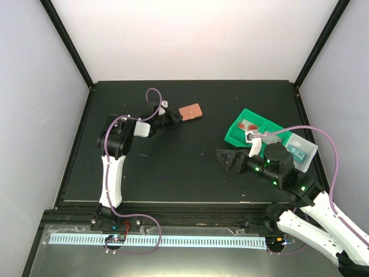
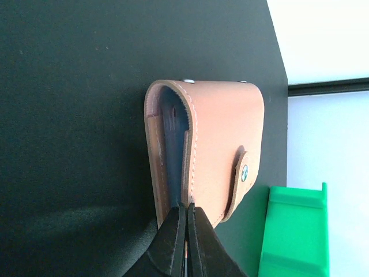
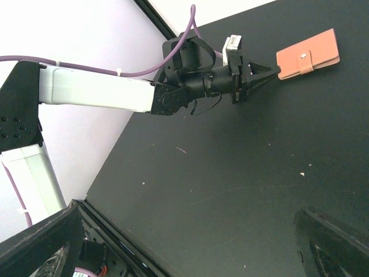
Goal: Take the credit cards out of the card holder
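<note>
Left hand [image 2: 185, 214] is pinched shut on the near edge of the card holder [image 2: 222, 138], which lies far-middle on the bench [image 1: 173, 173]. Right hand [image 1: 226, 160] is spread wide and empty, well apart. Best to hold that panel firm and spread the fold so the other hand can reach in. Credit cards not discernible, only blue lining shows. Can't tell if the tab is snapped.

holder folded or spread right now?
Folded: the holder has its tab lying over the front, left tool pinching one edge.
</note>
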You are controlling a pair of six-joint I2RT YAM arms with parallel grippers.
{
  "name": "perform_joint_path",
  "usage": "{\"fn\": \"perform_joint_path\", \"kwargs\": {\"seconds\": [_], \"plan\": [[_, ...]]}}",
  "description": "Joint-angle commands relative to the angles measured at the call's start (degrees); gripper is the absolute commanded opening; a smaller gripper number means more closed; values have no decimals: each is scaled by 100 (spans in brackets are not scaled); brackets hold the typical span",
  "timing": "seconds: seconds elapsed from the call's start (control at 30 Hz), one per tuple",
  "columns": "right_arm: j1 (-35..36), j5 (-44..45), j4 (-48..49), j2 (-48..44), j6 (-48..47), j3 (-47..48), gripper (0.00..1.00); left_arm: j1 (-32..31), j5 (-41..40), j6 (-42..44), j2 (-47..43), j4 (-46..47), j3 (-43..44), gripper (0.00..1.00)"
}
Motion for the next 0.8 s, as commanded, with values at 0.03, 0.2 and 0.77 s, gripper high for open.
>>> {"fn": "perform_joint_path", "kwargs": {"seconds": [0.03,0.2,0.77], "plan": [[-33,91,-138,-148,99,-69,100,-36,56,94,-221,-23,2,2],[-34,89,-152,-225,149,-120,100,-53,78,96,-456,30,-213,2],[-29,-50,-140,-100,228,-275,100,-188,-391,21,-2052,-101,-2512,2]]}}
